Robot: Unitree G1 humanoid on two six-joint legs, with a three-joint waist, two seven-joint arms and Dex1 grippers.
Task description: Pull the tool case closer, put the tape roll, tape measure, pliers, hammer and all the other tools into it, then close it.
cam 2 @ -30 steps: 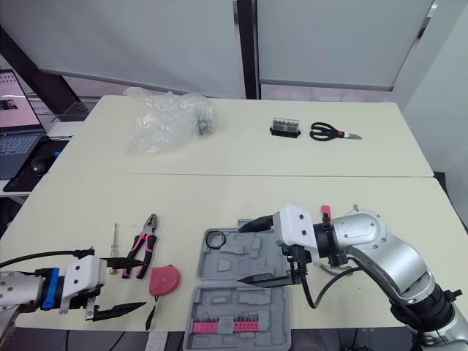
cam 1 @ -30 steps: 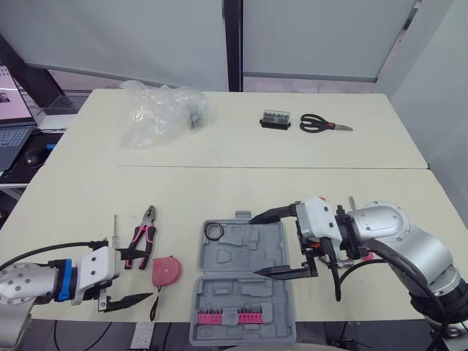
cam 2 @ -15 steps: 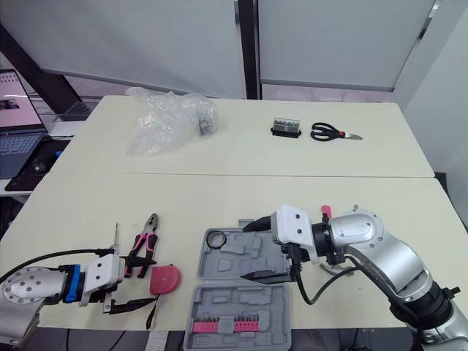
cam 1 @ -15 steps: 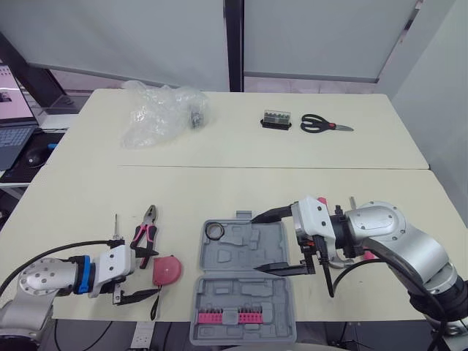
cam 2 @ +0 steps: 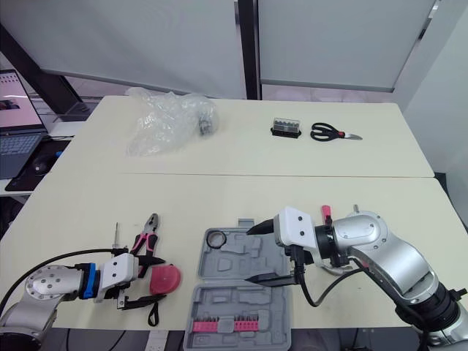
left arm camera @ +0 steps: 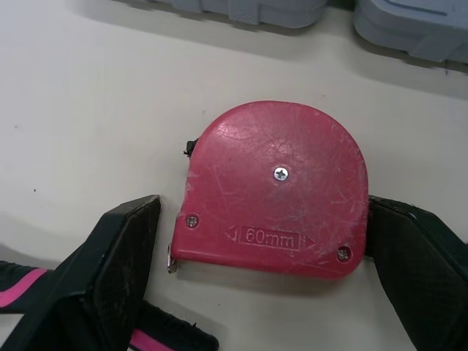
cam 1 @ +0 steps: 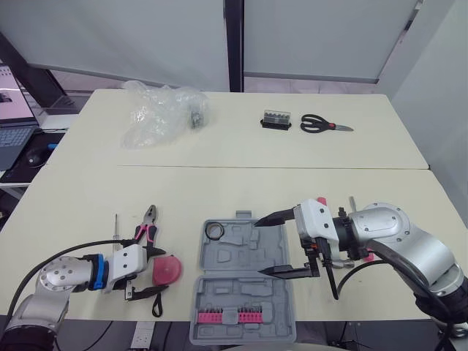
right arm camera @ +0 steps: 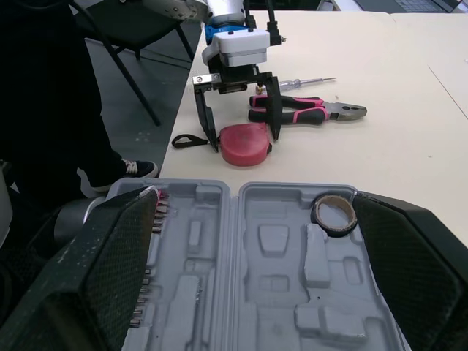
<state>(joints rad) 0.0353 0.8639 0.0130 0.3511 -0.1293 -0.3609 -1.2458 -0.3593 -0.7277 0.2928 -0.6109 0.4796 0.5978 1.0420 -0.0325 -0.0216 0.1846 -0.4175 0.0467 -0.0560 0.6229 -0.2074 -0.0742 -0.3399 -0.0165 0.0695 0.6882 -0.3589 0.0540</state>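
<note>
The left pincer [left arm camera: 263, 208], jaws apart, is straddling the rounded red plastic tape measure [left arm camera: 274, 183] on the cream counter [left arm camera: 73, 110], where an off-centre squeeze risks popping it loose.

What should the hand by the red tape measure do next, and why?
Probably close the left gripper: its open fingers sit either side of the red tape measure, which lies flat on the table outside the open tool case.
</note>
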